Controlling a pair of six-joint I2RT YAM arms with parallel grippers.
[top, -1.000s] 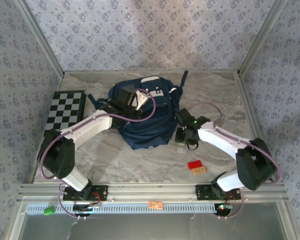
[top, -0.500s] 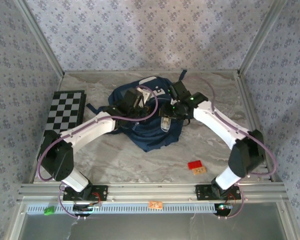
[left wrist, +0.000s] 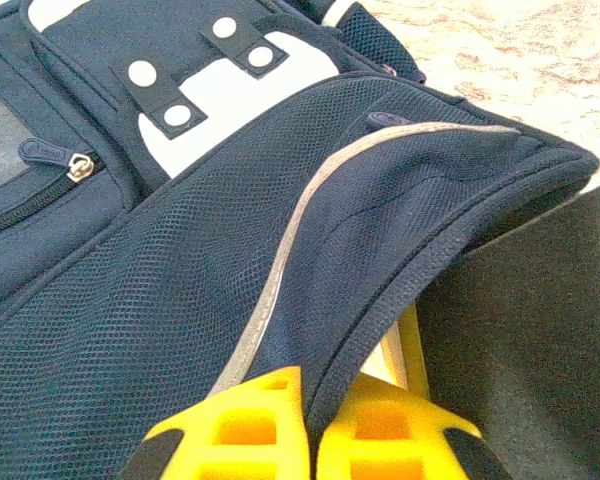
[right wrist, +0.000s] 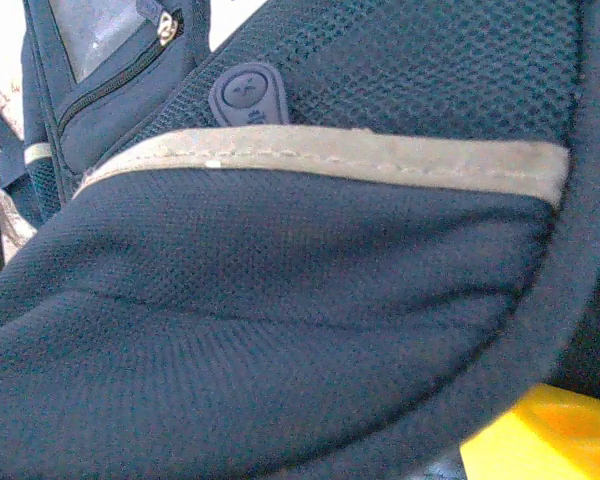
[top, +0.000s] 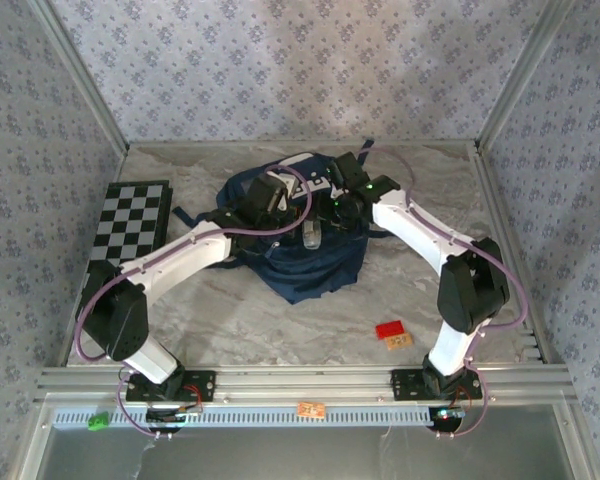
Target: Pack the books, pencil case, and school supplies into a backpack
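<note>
Your left gripper (left wrist: 305,435) is clamped on the backpack (top: 302,270) flap edge, at 12 o'clock from the bases. I cannot tell whether the right gripper (top: 323,220) is open. The clear supply item (top: 311,236) shows at its 7 o'clock, over the mouth. Hold the flap high and release well inside, off the rim.
</note>
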